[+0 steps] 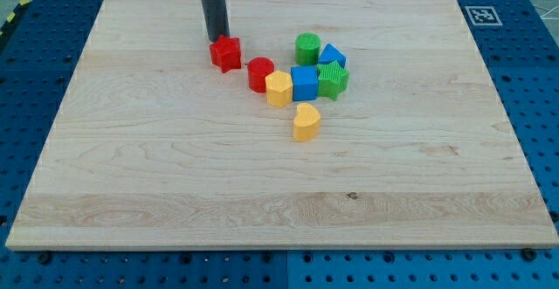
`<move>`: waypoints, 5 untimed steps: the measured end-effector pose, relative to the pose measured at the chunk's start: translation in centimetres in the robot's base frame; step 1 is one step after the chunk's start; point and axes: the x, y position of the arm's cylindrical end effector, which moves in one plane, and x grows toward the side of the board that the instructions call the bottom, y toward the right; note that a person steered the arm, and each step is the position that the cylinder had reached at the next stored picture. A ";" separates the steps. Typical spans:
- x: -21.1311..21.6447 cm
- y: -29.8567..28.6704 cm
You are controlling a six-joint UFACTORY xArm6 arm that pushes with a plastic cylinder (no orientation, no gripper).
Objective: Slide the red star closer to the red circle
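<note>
The red star (225, 53) lies on the wooden board (175, 167) in the upper middle of the view. The red circle (260, 73) sits just to its lower right, with a narrow gap between them. My tip (215, 37) stands at the star's upper left edge, touching or almost touching it. The dark rod rises from there out of the view's top.
A cluster sits right of the red circle: a yellow hexagon (279, 89), a blue cube (304, 83), a green star (332, 79), a blue block (332, 58) and a green cylinder (307, 48). A yellow heart (307, 122) lies below them.
</note>
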 end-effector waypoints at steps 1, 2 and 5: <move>0.0 -0.9; 0.0 -2.2; 1.3 1.9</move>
